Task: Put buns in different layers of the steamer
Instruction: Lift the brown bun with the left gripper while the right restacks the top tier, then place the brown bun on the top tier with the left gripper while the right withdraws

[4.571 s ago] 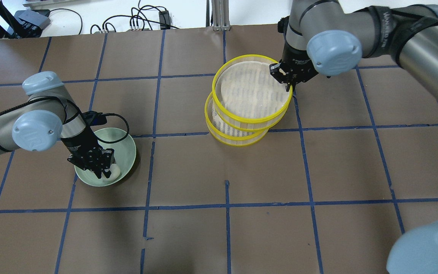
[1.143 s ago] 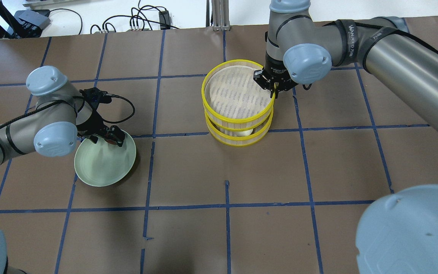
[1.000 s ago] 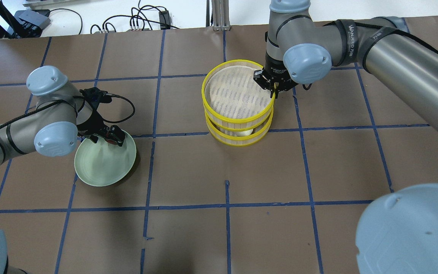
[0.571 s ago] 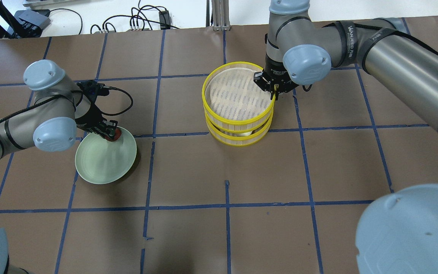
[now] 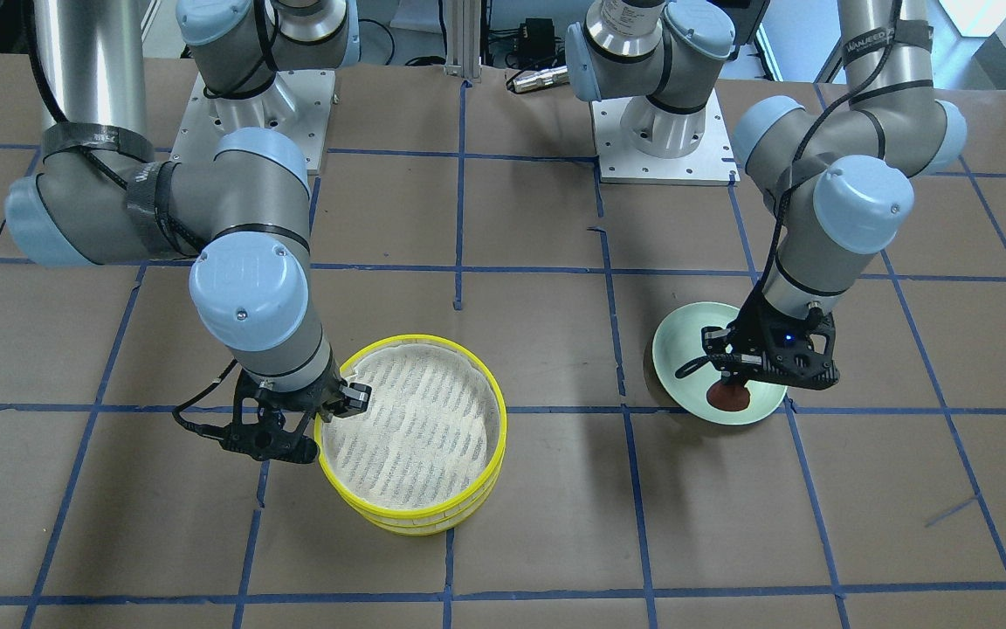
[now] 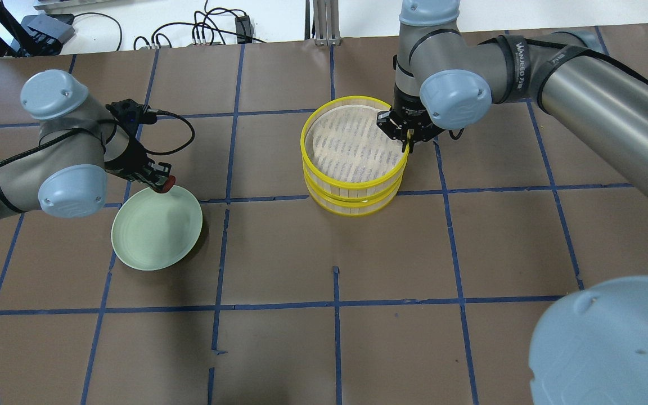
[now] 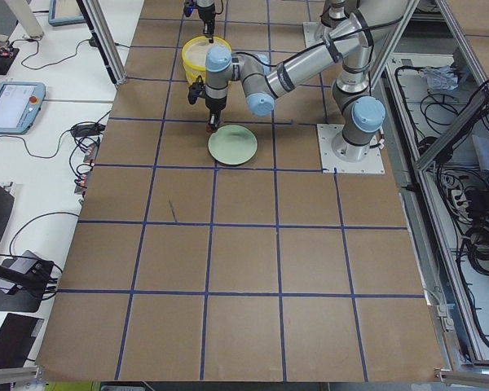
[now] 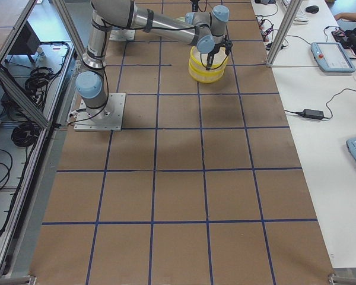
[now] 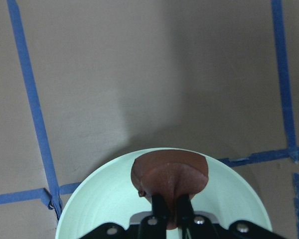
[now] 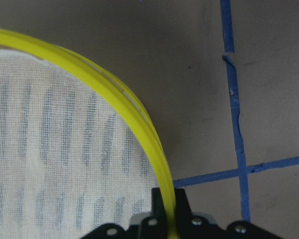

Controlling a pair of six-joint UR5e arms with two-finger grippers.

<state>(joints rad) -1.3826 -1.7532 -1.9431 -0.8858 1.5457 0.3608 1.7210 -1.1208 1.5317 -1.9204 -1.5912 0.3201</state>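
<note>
Overhead: 2 steamer tiers (image 6: 352, 197); 1 brown bun (image 6: 170, 181); 1 bowl (image 6: 152, 239)

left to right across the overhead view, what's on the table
green plate -> yellow steamer -> right gripper, pinching its top rim; left gripper with the brown bun overlaps the plate, so skipped

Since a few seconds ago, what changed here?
The white bun went from the green bowl into the lower steamer layer. The left gripper closed on a brown bun at the bowl's rim. The right gripper, still clamped, slid the top steamer layer squarely over the lower one. The bowl stayed put.
</note>
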